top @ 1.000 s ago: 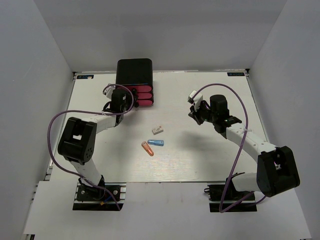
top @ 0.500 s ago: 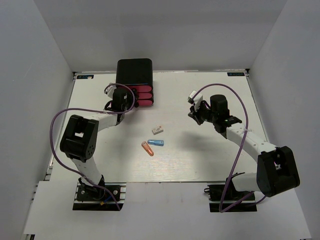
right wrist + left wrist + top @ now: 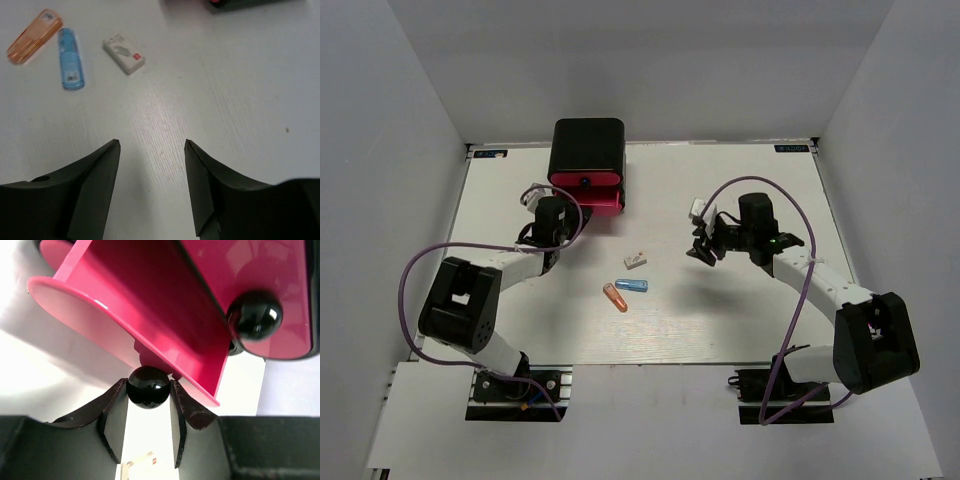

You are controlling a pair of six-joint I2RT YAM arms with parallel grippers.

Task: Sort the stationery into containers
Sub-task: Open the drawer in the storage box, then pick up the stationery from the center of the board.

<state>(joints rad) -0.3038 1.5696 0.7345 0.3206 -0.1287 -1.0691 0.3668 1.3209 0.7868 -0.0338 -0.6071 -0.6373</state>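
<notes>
The black cabinet (image 3: 588, 145) stands at the back left with its pink-red drawers (image 3: 603, 198). My left gripper (image 3: 560, 206) is shut on the black round knob (image 3: 148, 386) of one drawer (image 3: 150, 315), which stands pulled out. A second knob (image 3: 255, 315) shows on the drawer beside it. A white eraser block (image 3: 636, 260), a blue piece (image 3: 632, 285) and an orange piece (image 3: 615, 297) lie mid-table. My right gripper (image 3: 704, 248) hovers to their right, open and holding nothing. In the right wrist view the gripper (image 3: 152, 145) faces the eraser (image 3: 124, 53), blue piece (image 3: 70, 59) and orange piece (image 3: 34, 36).
White walls enclose the white table (image 3: 740, 300) on three sides. Purple cables loop over both arms. The cabinet's dark edge (image 3: 250, 4) shows at the top of the right wrist view.
The left gripper has drawn back toward the near side with the knob, pulling the drawer out. The right gripper has opened and shifted left and down toward the loose pieces.
</notes>
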